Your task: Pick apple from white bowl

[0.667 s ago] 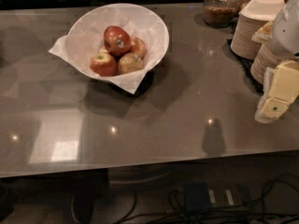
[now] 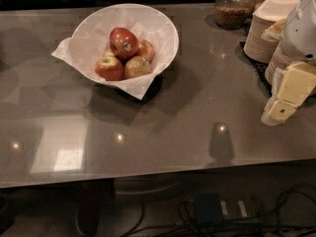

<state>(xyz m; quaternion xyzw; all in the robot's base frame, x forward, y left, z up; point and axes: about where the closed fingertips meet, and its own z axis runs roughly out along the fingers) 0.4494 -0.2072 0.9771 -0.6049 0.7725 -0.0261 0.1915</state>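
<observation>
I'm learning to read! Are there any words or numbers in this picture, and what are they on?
Pale sticker on the apple in the white bowl: too small to read.
Gripper, at the right edge of the table, far from the bowl: no readable text on it.
Nothing else shows any words, numbers or signs that can be read.

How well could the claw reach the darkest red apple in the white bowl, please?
Probably yes: the claw hangs at the view's right edge, nothing stands on the table between it and the white bowl, and the apple sits uncovered atop the other apples.
</observation>
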